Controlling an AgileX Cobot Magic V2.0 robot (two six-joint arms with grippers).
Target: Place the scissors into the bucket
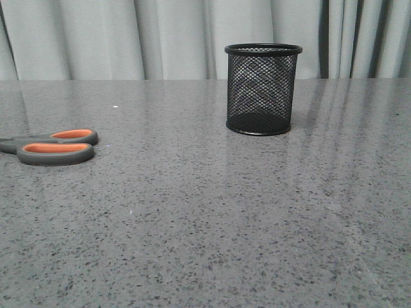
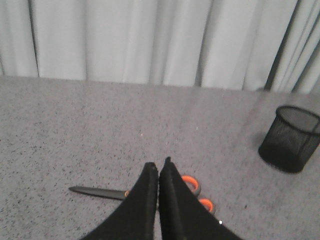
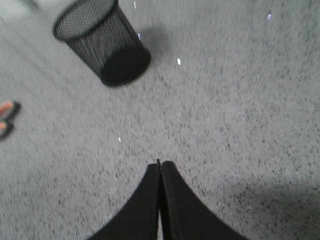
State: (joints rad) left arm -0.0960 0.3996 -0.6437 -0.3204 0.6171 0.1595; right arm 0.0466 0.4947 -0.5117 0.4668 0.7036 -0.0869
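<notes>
The scissors [image 1: 58, 145] lie flat at the table's left edge, handle loops grey with orange lining, blades running out of the front view. In the left wrist view the scissors [image 2: 100, 192] lie under my left gripper [image 2: 158, 165], which is shut and empty above them. The bucket [image 1: 262, 88], a black wire-mesh cup, stands upright right of centre at the back; it also shows in the left wrist view [image 2: 290, 138] and the right wrist view [image 3: 102, 42]. My right gripper [image 3: 160, 162] is shut and empty over bare table, apart from the bucket. The scissor handles [image 3: 6, 117] show at that view's edge.
The grey speckled table [image 1: 205, 224] runs back to pale curtains [image 1: 160, 38]. Neither arm shows in the front view.
</notes>
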